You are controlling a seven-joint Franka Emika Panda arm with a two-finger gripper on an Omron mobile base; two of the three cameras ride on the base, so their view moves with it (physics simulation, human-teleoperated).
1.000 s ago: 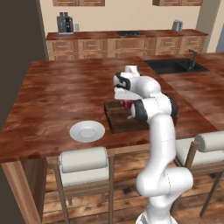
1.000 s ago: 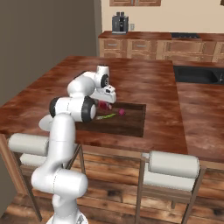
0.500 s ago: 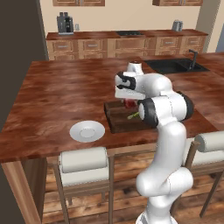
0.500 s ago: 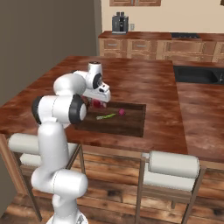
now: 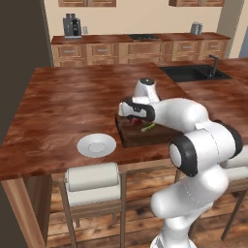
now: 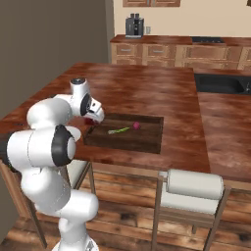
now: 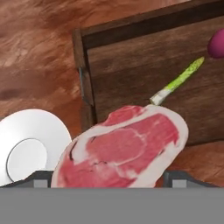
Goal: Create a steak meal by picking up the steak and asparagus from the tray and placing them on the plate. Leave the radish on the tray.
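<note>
Over the tray's (image 7: pixel 131 61) left end, the hand (image 7: pixel 109 175) tips down, pinching the steak (image 7: pixel 124 146).

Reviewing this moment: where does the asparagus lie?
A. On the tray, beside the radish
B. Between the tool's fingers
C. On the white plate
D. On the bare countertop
A: the asparagus lies on the floor of the tray, with the radish close by its tip; the plate sits off the tray on the countertop and carries no food.

asparagus (image 7: pixel 178 82) & radish (image 7: pixel 216 43) in tray (image 7: pixel 131 65), plate (image 5: pixel 96 145) left
</note>
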